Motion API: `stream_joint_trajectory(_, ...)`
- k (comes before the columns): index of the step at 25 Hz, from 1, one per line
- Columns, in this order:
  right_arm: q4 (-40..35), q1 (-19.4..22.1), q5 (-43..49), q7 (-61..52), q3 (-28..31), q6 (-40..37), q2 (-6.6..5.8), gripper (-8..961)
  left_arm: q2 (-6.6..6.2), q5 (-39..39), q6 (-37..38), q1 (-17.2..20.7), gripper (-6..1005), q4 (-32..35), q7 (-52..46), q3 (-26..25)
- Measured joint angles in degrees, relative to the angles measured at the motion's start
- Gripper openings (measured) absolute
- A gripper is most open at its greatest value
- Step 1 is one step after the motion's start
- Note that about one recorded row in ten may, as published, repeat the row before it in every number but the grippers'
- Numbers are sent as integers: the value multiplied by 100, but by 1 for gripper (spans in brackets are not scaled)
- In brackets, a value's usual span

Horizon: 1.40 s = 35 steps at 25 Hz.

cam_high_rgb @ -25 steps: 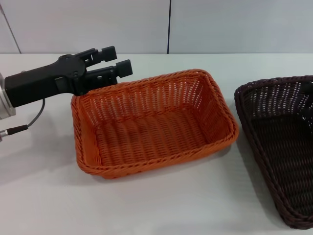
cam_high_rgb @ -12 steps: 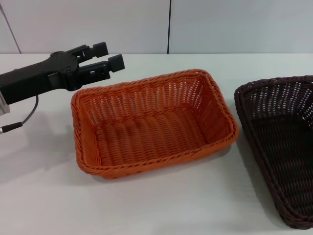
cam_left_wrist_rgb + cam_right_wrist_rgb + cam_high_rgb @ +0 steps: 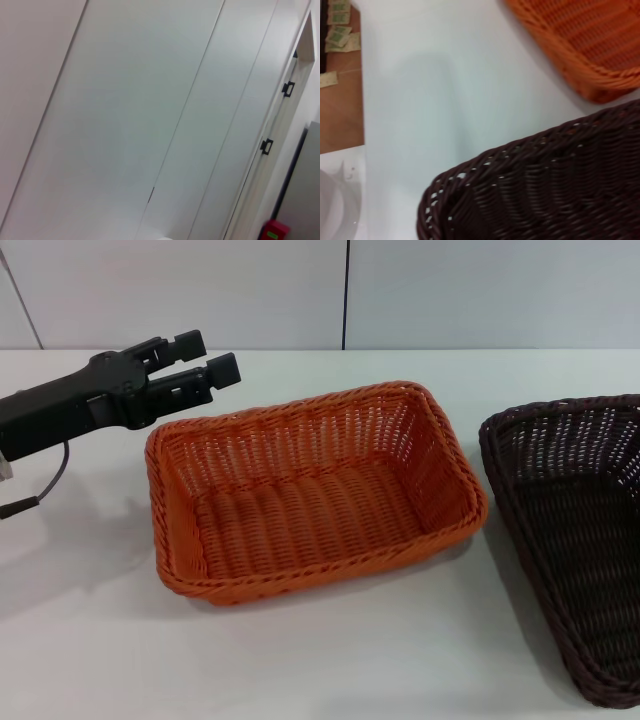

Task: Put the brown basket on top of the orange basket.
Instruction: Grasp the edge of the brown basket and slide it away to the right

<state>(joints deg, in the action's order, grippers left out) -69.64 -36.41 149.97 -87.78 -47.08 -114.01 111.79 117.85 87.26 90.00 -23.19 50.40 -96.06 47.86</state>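
The left gripper (image 3: 207, 358) hung above the white table (image 3: 330, 660), just off the far-left corner of the orange basket (image 3: 310, 490), its two black fingers parted almost fully and nothing held between them. From that gripper, the orange basket lay below and toward the robot's right, its long axis running across the table. The brown basket (image 3: 575, 530) sat farther to the right, beside the orange one, its rim close to but apart from the orange rim; it appeared tilted or raised at one edge, though I could not be sure from where I stood.

The right arm looked much the nearer to the brown basket: its wrist camera sat right over the dark braided rim (image 3: 530, 165), with a corner of the orange basket (image 3: 580, 50) a short way off across bare table. The right gripper itself showed nowhere, so whether it gripped the brown rim I could not tell.

The left wrist camera saw only wall panels (image 3: 150, 100) and a door frame (image 3: 290, 100), no basket at all. The head view and the right wrist view each gave both baskets together.
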Motion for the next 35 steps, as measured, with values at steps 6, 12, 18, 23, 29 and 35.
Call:
stream_joint_trajectory(6, -19, 54, 145, 37, -207, -61, 148, 527, 10, -31, -42, -30, 859, -185, 158, -76)
stream_joint_trajectory(12, -92, 56, 192, 6, -448, -280, 343, 527, 10, -38, -74, -82, 859, -273, 244, -64)
stream_joint_trajectory(18, -239, 12, 190, -33, -722, -521, 575, 527, 9, -38, -116, -92, 859, -276, 253, -66)
stream_joint_trajectory(23, -246, 11, 89, -145, -1113, -609, 691, 527, 9, -38, -125, -98, 859, -276, 262, -70)
stream_joint_trajectory(29, -245, 3, -259, -333, -1464, -684, 704, 527, 9, -38, -124, -98, 859, -277, 277, -74)
stream_joint_trajectory(35, -356, -60, -377, -310, -1023, -661, 635, 527, 9, -36, -122, -88, 859, -285, 302, -75)
